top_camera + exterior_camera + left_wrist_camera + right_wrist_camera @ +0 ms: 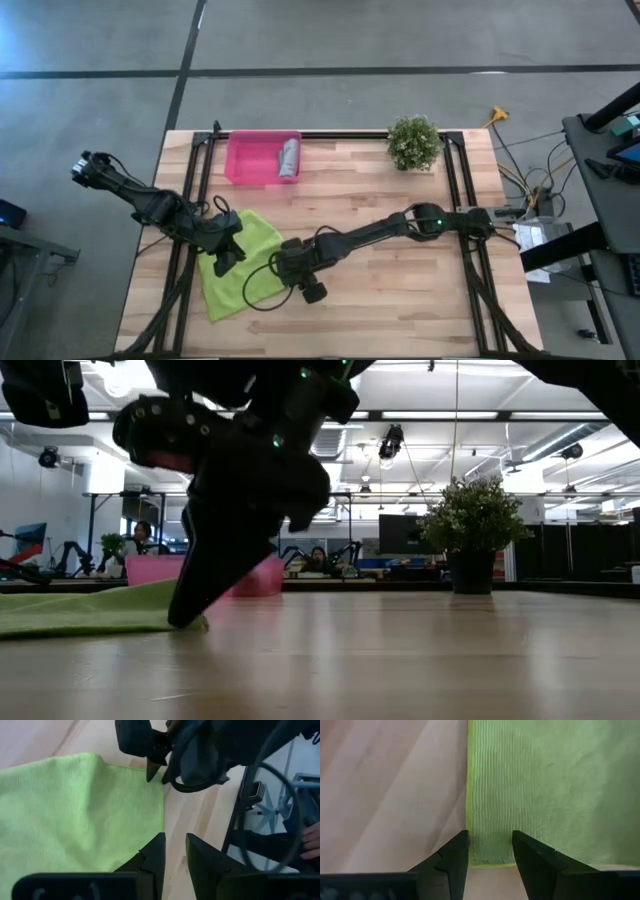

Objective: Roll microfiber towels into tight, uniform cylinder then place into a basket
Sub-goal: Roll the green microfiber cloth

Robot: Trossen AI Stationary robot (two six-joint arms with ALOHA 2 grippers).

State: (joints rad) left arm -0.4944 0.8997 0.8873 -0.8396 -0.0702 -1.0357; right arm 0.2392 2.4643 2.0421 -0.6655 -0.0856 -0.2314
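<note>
Fingers (457,854) of the right gripper (490,851) straddle the green towel (240,262)'s corner, parted; the left gripper (174,851)'s nearly closed, empty. Pinching only wood would leave the towel flat on the surface (400,260).

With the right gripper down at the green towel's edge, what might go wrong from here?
The right gripper straddles only the corner of the lime green towel, so it may pinch a thin bit that slips, or scrape the wooden table. The left gripper is raised close by; the arms could bump.
</note>
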